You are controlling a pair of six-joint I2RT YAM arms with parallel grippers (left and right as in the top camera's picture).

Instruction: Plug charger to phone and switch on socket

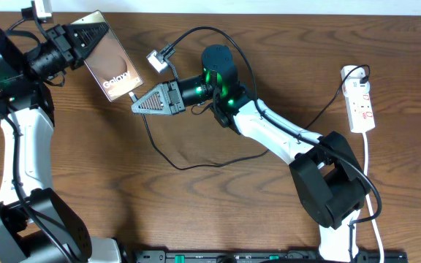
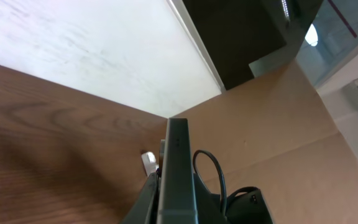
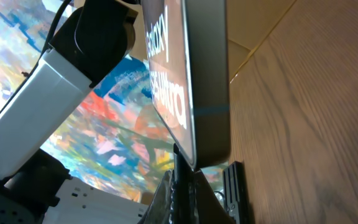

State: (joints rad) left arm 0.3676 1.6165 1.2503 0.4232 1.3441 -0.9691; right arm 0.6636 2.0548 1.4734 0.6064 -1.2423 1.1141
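Observation:
My left gripper (image 1: 86, 38) is shut on the upper end of the bronze phone (image 1: 112, 62) and holds it tilted above the table's back left. The left wrist view shows the phone (image 2: 178, 163) edge-on between the left gripper's (image 2: 178, 211) jaws. My right gripper (image 1: 136, 104) is shut on the plug end of the charger (image 1: 156, 146), right at the phone's lower edge. In the right wrist view the right gripper (image 3: 185, 183) presses the black plug (image 3: 183, 163) up against the bottom of the lettered phone (image 3: 207, 74); how deep it sits is hidden. The white socket (image 1: 361, 102) lies far right.
The charger's thin cable loops over the table's middle and passes under the right arm (image 1: 283, 139). The socket's white cord (image 1: 375, 212) runs down the right edge. The right arm's base (image 1: 331, 186) stands front right and the left arm's base (image 1: 20, 234) front left.

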